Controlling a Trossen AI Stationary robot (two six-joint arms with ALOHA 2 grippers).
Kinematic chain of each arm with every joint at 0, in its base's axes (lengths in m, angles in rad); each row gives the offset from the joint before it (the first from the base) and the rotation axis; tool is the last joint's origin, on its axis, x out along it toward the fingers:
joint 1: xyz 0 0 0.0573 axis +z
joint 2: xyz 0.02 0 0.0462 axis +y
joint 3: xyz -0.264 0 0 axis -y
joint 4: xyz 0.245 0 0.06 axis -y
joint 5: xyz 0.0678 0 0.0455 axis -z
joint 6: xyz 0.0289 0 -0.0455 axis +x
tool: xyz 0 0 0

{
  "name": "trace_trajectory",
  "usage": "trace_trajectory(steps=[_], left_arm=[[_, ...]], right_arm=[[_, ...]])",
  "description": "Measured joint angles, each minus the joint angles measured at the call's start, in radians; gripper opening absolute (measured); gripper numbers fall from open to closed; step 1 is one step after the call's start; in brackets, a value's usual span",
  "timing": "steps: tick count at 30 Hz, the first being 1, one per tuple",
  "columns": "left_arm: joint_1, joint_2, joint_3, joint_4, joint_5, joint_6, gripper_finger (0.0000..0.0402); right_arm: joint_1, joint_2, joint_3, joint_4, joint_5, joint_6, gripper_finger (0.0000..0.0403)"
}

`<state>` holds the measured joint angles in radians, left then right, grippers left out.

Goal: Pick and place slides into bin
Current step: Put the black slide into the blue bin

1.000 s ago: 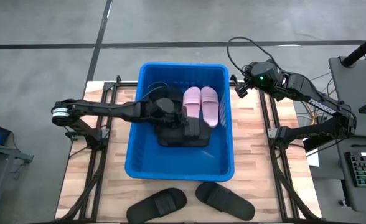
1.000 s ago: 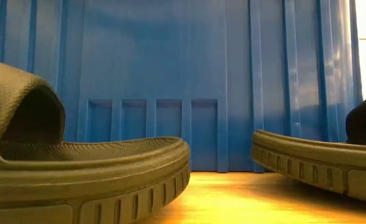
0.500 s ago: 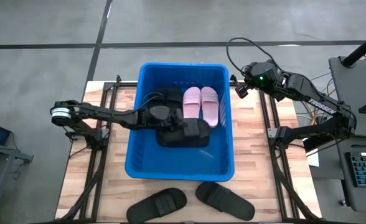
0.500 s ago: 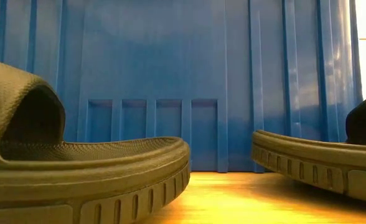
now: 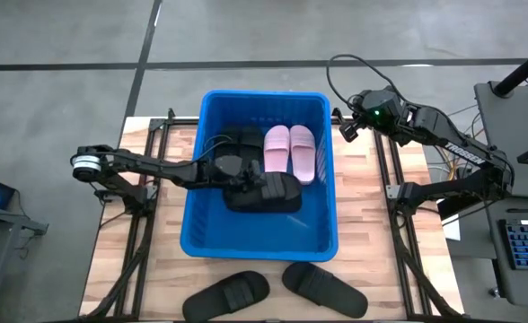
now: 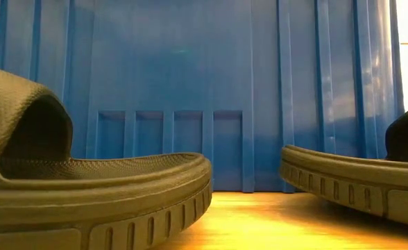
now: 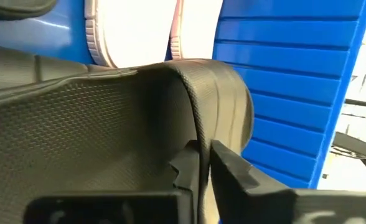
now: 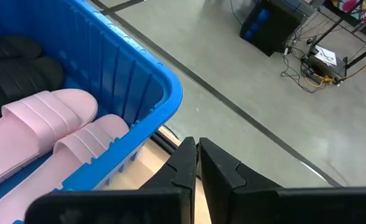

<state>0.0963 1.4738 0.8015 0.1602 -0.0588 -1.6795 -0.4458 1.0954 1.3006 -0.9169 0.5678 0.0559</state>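
The blue bin (image 5: pixel 259 244) stands mid-table. Inside it lie two pink slides (image 5: pixel 289 151) at the far right and two black slides (image 5: pixel 237 140) by the far wall. A third black slide (image 5: pixel 268 192) is low in the bin's middle, and my left gripper (image 5: pixel 250 179) is shut on it, reaching in from the table's left. Two more black slides (image 5: pixel 226 292) (image 5: pixel 325 289) lie soles down on the table near its front edge. My right gripper (image 5: pixel 348 127) hangs shut and holds nothing, above the bin's far right corner. My left gripper pinches the black slide's strap at its edge (image 7: pixel 198 134). One finger (image 7: pixel 182 177) is under the strap on the footbed side and the other (image 7: pixel 233 177) is outside it. The fingers slant down from the table's left. Whether the sole rests on the bin's floor, I cannot tell.
In the low view the bin's near wall (image 6: pixel 190 69) rises behind the two slides on the table (image 6: pixel 93 187) (image 6: pixel 357 184). Bare bin floor lies toward the near wall. Metal frames run along both table sides; a keyboard (image 5: pixel 526 242) sits off the table's right.
My left gripper has sunk deeper into the bin with the black slide still in its hold, and its arm has dropped lower over the bin's left rim. The slide has settled lower in the bin's middle.
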Motion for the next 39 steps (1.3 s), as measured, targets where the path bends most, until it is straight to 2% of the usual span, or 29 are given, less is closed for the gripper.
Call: trace_trajectory(steps=[13, 18, 39], left_arm=[[0.009, 0.0, -0.006, -0.019, 0.095, 0.019, 0.0144], [0.008, -0.016, -0.009, -0.021, 0.158, 0.019, 0.0179], [0.009, -0.106, -0.014, -0.02, 0.216, 0.073, 0.0188]], right_arm=[[0.0, 0.0, -0.001, -0.011, 0.0, -0.008, 0.0012], [0.0, 0.0, -0.001, -0.014, 0.0, -0.014, 0.0012], [0.0, 0.0, -0.001, -0.023, 0.0, -0.013, 0.0012]])
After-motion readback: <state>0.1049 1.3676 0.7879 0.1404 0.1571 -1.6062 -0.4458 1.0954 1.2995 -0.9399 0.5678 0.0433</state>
